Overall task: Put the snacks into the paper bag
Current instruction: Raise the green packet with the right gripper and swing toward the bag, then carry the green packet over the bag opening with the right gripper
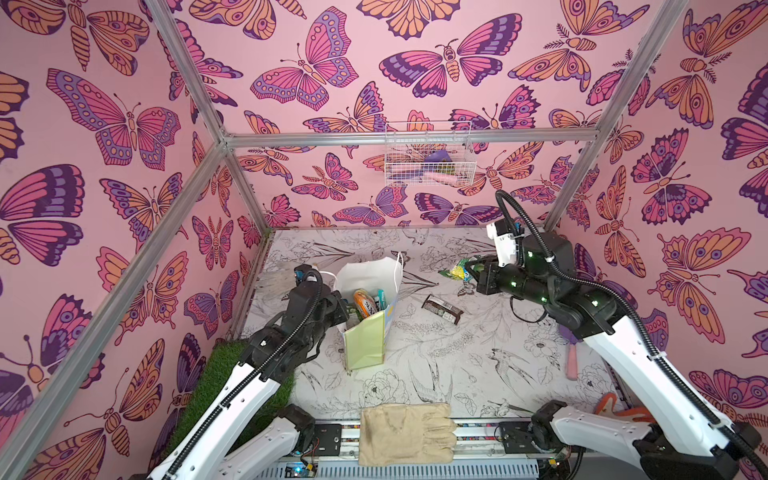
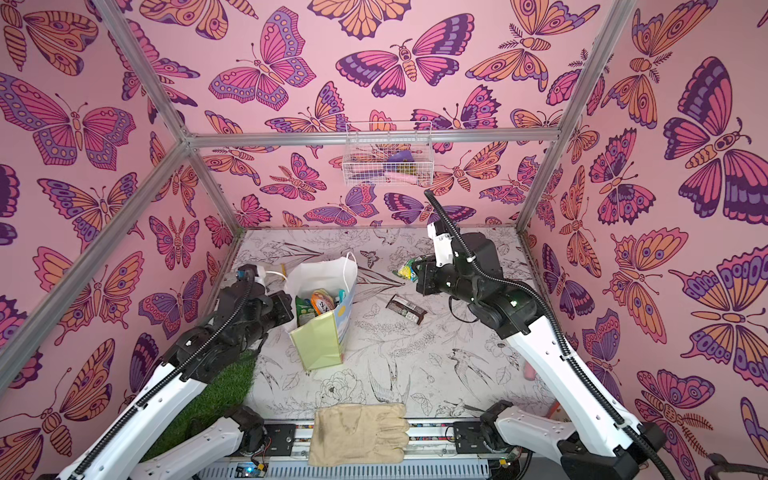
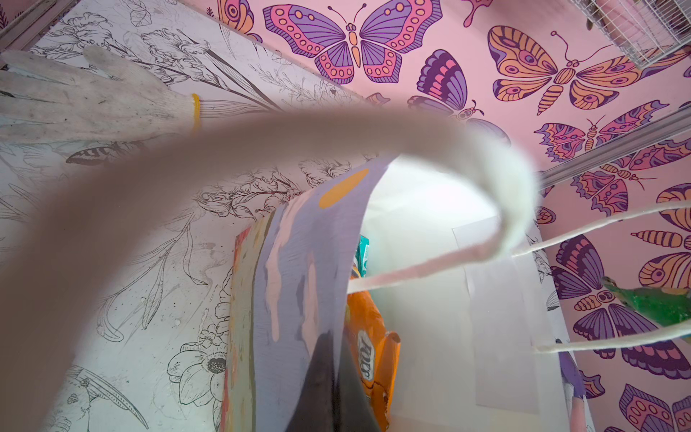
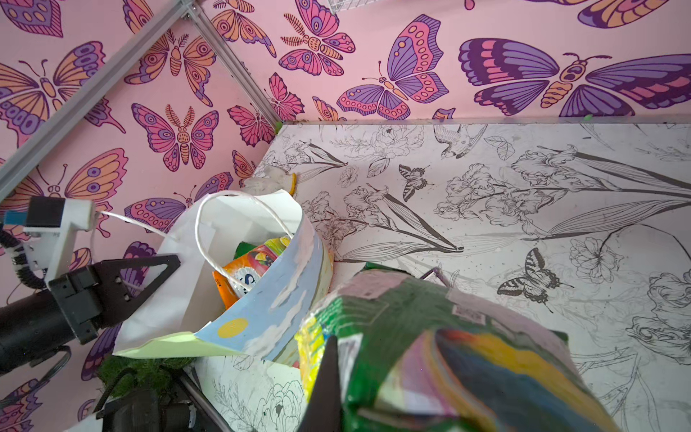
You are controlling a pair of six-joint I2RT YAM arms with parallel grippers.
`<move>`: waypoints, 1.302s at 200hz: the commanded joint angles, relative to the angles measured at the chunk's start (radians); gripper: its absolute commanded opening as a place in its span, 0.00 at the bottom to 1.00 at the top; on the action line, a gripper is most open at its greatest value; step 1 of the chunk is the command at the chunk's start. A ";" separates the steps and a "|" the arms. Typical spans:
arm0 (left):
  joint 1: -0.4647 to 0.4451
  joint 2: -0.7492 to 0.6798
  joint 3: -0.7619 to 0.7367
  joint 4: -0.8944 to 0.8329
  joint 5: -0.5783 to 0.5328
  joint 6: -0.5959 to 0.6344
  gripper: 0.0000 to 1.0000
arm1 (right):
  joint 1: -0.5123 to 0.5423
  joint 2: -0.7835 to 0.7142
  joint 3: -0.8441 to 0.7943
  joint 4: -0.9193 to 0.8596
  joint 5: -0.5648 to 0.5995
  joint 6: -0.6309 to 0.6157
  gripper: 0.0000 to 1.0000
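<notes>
- The upright white paper bag (image 1: 365,345), stood centre-left, is pinched at its left wall by the left gripper (image 1: 345,309).
- A glossy green-yellow plastic packet (image 1: 455,272) is clamped by the right gripper (image 1: 473,270), far right.

snacks (image 1: 364,303) in paper bag (image 1: 365,345), bar (image 1: 442,309) to its right; glove (image 1: 405,432) in front

Pink butterfly-print walls (image 1: 124,124) rise behind aluminium frame bars (image 1: 291,139). A white wire basket (image 1: 428,153) hangs upper centre, contents hard to make out. The bench (image 1: 457,365) shows line-drawn flowers and birds.
</notes>
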 commanded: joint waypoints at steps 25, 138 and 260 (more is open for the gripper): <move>0.004 -0.014 0.031 0.017 0.004 0.018 0.00 | 0.009 0.048 0.141 -0.154 0.009 -0.037 0.00; 0.004 -0.016 0.038 0.017 0.009 0.016 0.00 | 0.089 0.200 0.399 -0.450 0.013 -0.051 0.00; 0.004 -0.015 0.048 0.015 0.009 0.023 0.00 | 0.235 0.365 0.613 -0.718 0.169 -0.078 0.00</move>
